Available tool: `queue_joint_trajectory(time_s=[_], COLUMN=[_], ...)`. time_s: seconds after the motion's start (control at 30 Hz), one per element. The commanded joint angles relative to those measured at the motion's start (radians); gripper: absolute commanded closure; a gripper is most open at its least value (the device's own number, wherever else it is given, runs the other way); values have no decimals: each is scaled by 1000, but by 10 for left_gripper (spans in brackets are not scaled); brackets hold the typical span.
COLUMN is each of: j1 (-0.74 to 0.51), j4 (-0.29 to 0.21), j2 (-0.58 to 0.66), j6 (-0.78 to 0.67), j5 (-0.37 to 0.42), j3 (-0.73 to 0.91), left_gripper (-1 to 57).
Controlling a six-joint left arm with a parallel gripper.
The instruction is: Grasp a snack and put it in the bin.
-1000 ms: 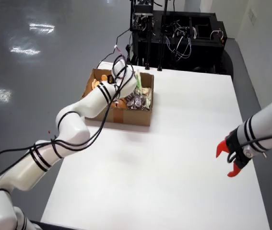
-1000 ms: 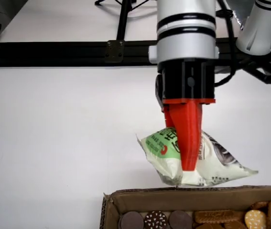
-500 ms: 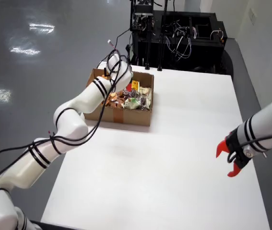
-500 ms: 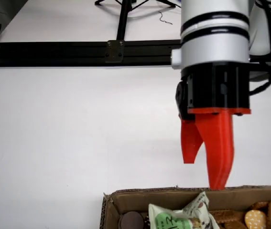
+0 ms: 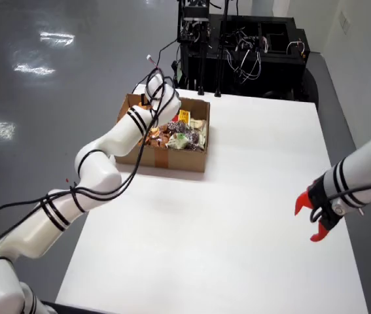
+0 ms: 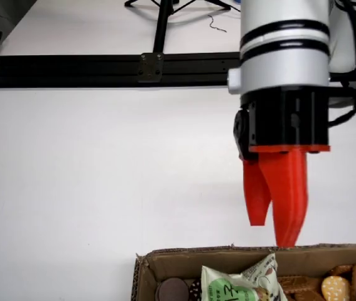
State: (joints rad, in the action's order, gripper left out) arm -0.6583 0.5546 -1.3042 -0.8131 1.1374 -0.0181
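Side view: green-white crinkled snack (image 6: 240, 287) lies in box (image 6: 165, 260).

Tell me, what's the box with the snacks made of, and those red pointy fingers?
The box looks like brown corrugated cardboard: matte, with a wavy layered edge showing in the close view from the side. The red fingers look like smooth, slightly shiny plastic, perhaps printed; I can't be sure.

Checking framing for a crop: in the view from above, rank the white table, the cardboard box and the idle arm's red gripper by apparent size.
1. white table
2. cardboard box
3. red gripper, though it sits nearer the camera, which inflates it.
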Motion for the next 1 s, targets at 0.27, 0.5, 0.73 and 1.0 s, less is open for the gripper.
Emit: queue_joint_trajectory(time_s=[0.27, 0.5, 0.73, 1.0], j1=[-48, -75, -105, -147], j4=[-15, -48, -90, -124], j2=[-115, -123, -93, -2], j6=[73, 126, 163, 173], j5=[112, 147, 170, 182], j3=[-225, -278, -267, -136], left_gripper=[517, 557, 566, 568])
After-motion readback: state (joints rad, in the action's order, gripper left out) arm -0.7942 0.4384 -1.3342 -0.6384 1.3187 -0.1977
